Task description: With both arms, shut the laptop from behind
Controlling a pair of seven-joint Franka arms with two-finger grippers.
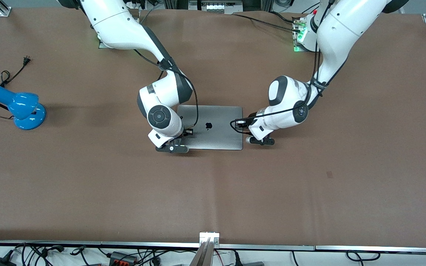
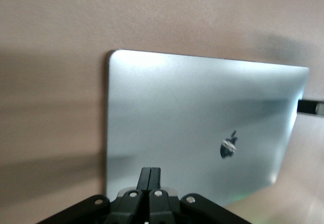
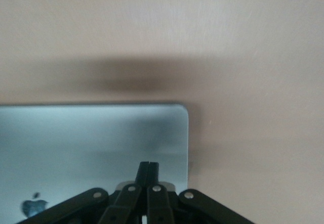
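A brown mat covers the table (image 1: 309,184), with aluminium frame posts at the corners and a tangle of cables and plugs along the table's near edge. A blue desk lamp (image 1: 19,106) lies toward the right arm's end of the table, its black cord trailing beside it.

The laptop (image 1: 216,127) sits flat and shut in the middle of the table, lid up, black apple logo (image 1: 208,125) showing.

The front view shows both arms bent down from their bases to the laptop's two ends, but hides the fingertips under the wrists. The wrist views fill that in. In the left wrist view the left gripper (image 2: 151,172) has its two fingers pressed together, tips low over the lid close to one edge, the logo just beside them; a dark bit of the other gripper pokes in at the lid's opposite edge. In the right wrist view the right gripper (image 3: 148,167) likewise has its fingers together, tips over the lid close to a rounded corner (image 3: 181,110), bare mat alongside.
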